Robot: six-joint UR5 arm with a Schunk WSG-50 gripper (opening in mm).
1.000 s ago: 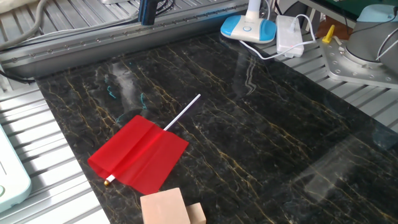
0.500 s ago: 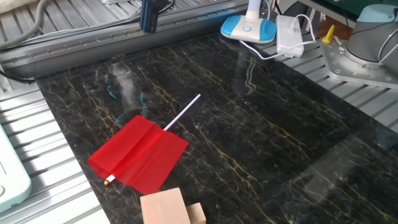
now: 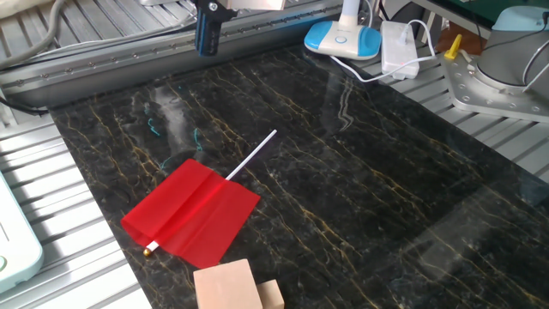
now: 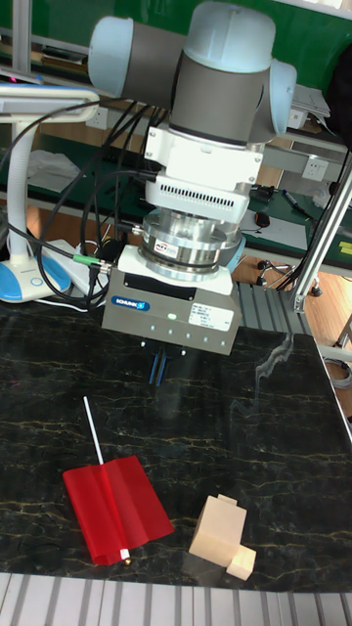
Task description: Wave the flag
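The flag (image 3: 193,210) lies flat on the dark marble table (image 3: 369,189), a bright red creased sheet on a thin white stick (image 3: 253,154) that points up and right. In the tall fixed view the flag (image 4: 115,509) is at the front left. My gripper (image 3: 208,39) hangs well above the table's far edge, behind the flag and apart from it. In the tall view its blue fingertips (image 4: 158,370) point down with a narrow gap between them and nothing held.
Pale wooden blocks (image 3: 236,287) sit just in front of the flag near the table's front edge. A blue and white lamp base (image 3: 343,39) and a white adapter (image 3: 399,47) with a cable stand at the far right. Metal rails border the table.
The gripper has moved slightly at the same height, so more of its fingers and body show at the top of the fixed view. The flag has not moved.
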